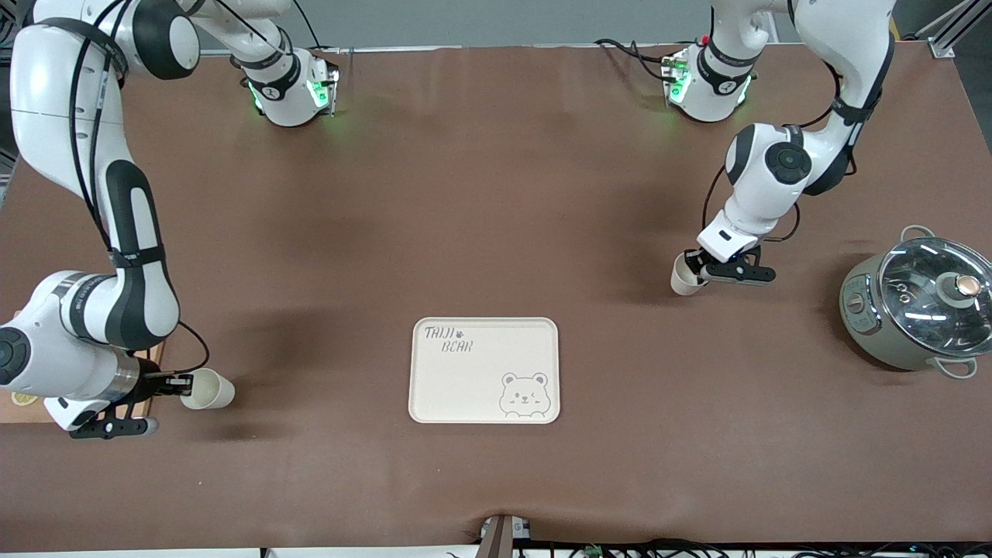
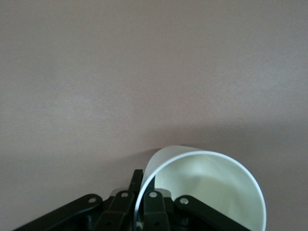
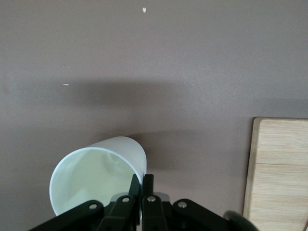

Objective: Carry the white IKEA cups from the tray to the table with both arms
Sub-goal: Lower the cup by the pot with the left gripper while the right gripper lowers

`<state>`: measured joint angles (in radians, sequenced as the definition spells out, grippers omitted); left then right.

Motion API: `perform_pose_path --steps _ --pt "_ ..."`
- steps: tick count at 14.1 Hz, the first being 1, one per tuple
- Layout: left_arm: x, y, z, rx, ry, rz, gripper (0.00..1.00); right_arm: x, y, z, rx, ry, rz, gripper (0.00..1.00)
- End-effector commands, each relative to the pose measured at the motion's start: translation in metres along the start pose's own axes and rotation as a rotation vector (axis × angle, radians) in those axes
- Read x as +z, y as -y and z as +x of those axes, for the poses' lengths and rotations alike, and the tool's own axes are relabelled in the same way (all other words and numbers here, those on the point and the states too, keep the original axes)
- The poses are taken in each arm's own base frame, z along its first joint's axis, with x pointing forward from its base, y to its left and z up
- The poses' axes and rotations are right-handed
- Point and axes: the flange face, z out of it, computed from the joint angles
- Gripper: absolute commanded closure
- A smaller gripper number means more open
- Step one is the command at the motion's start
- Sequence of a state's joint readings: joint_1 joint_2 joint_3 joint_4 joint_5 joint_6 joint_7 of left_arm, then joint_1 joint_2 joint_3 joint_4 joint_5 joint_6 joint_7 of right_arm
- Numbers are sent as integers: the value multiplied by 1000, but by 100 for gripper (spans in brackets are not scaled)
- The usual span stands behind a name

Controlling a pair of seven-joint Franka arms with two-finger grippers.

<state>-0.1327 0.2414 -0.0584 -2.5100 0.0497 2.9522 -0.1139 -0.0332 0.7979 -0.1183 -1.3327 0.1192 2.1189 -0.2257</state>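
Left gripper [image 1: 700,267] pinched rim of one white cup [image 1: 685,276], fingers [image 2: 153,208] pressed on cup wall; cup tilted above brown surface [image 1: 496,232], between tray [image 1: 484,370] and lidded pot [image 1: 918,302], toward left arm's end

Right gripper [image 1: 180,382] pinched rim of second white cup [image 1: 208,389], cup tipped on side, over surface at right arm's end, near wooden board [image 3: 276,173]

Bear-printed tray lay flat mid-surface, well apart from both cups

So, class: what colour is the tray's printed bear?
Grey outline on the cream tray; bear clearest in front view.
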Motion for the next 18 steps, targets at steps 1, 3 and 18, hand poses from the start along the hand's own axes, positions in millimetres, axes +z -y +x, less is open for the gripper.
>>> perform_pose_path --steps 1,3,18 --pt "7 0 0 14 -26 -8 100 2 1 -2 0 -5 32 99" --pt "7 0 2 28 -31 -8 62 5 4 -1 -6 -11 30 86" --pt "-169 -1 147 -41 153 -11 0 -68 10 7 -6 -105 21 0"
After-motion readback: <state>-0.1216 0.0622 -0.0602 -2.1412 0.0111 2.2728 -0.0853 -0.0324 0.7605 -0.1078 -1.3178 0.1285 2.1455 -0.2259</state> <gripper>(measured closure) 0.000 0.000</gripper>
